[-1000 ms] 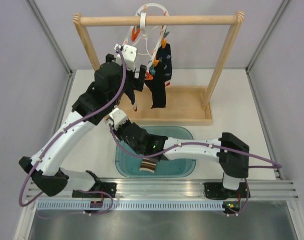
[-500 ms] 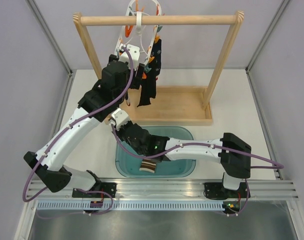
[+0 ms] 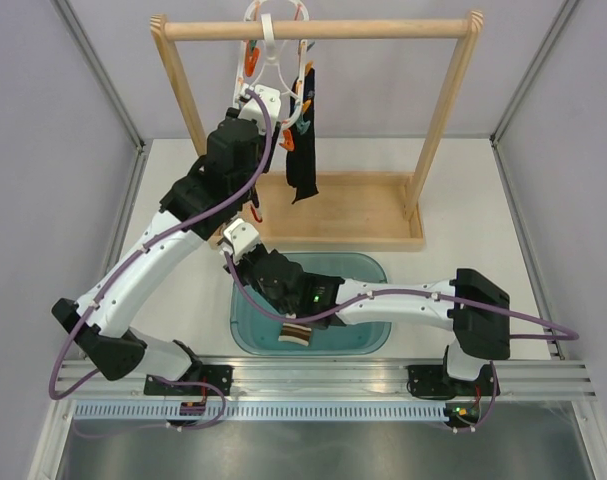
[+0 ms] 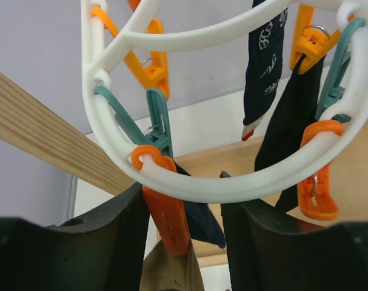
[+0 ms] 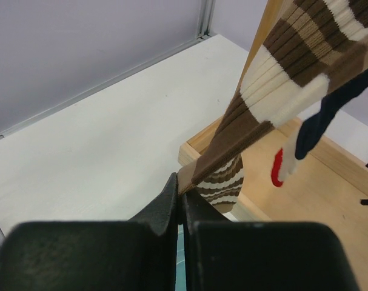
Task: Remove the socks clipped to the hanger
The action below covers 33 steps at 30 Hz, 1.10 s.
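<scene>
The white ring hanger (image 3: 275, 55) hangs by its hook from the wooden rail. A dark navy sock (image 3: 303, 150) is clipped to it. In the left wrist view, an orange peg (image 4: 165, 221) on the hanger's ring (image 4: 232, 185) grips the tan cuff of a brown striped sock (image 4: 168, 273). My left gripper (image 4: 184, 242) straddles that peg; the peg lies against one finger (image 4: 105, 242), with a gap to the other. My right gripper (image 5: 182, 194) is shut on the lower end of the brown striped sock (image 5: 274, 91), which is pulled taut.
The wooden rail frame (image 3: 318, 30) stands on a wooden base tray (image 3: 363, 215). A teal bin (image 3: 368, 270) sits in front of it, holding one striped sock (image 3: 296, 332). A navy sock with a red and white toe (image 5: 314, 124) dangles beside the striped one.
The hanger has swung left along the rail. My left gripper has barely moved, its jaws narrowing around the orange peg. The right gripper has kept its hold.
</scene>
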### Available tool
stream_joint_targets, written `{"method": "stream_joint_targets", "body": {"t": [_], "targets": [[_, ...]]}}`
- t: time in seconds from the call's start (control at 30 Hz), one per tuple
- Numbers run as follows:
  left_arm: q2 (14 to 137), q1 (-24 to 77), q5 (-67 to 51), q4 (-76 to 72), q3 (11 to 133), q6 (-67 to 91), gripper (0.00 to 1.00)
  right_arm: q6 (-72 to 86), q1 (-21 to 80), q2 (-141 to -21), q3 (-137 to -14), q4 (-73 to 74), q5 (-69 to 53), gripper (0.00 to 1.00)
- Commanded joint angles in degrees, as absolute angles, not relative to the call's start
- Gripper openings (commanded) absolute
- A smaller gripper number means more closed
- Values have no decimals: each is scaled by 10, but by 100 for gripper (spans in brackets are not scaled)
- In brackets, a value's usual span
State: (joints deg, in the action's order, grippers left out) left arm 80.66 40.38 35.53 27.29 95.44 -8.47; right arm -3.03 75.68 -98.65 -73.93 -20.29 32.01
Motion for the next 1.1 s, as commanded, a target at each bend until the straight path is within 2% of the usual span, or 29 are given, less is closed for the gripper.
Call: {"method": "stream_joint_targets", "body": {"t": [0.0,0.17,0.3,0.57,0.6,1.07], "targets": [[816,403,381,228,983,-107,51,-36,769,-962,-732,-212,323,1],[821,403,381,221,983,-109,47,-42,775,-955,-729,-210,330,1],[822,403,383,220,983,-111,31,-46,779,-949,-723,-212,337,1],[820,403,381,216,979,-108,8,-45,780,-947,-718,-212,342,1],[818,403,380,216,977,-108,3,-44,780,-947,-719,-212,342,1],[791,403,324,207,965,-96,2,-22,780,-962,-707,-202,390,1]]}}
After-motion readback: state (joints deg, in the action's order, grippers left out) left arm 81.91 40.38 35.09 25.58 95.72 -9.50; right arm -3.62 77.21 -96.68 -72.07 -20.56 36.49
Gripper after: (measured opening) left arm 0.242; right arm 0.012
